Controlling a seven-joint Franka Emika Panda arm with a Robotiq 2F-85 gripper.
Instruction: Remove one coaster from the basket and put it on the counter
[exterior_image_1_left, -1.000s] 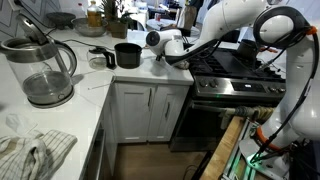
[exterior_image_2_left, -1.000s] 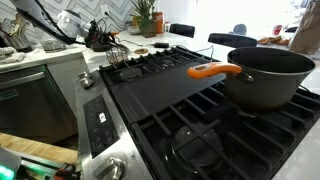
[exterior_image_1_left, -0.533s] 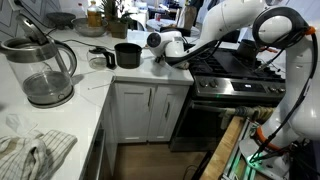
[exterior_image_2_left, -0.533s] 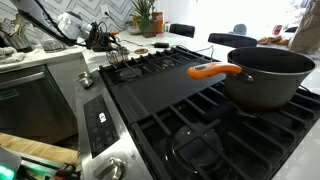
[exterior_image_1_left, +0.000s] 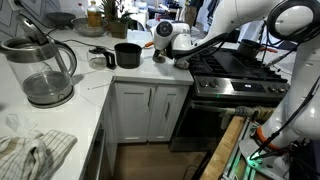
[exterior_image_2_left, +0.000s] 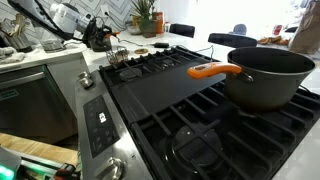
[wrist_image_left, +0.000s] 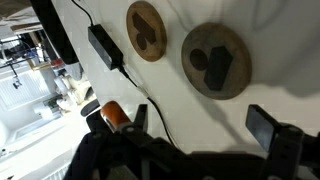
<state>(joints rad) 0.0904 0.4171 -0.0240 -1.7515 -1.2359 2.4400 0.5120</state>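
Observation:
In the wrist view a dark brown round coaster (wrist_image_left: 215, 60) lies flat on the white counter (wrist_image_left: 285, 35), just ahead of my gripper (wrist_image_left: 201, 120). The jaws stand wide open with only bare counter between them, and the fingers touch nothing. Farther off to the left sits a lighter brown round thing (wrist_image_left: 146, 30), a second flat coaster. In an exterior view my gripper (exterior_image_1_left: 166, 50) hovers above the counter corner, between the black pot and the stove.
A black adapter (wrist_image_left: 103, 45) with its cable lies on the counter beside the discs. A black pot (exterior_image_1_left: 127, 54), a glass kettle (exterior_image_1_left: 45, 70) and a cloth (exterior_image_1_left: 35, 150) share the counter. The gas stove (exterior_image_1_left: 235, 65) carries a large pot (exterior_image_2_left: 270, 75) with an orange handle (exterior_image_2_left: 213, 71).
My gripper has gone from nearly shut to wide open and has lifted up and away from the counter.

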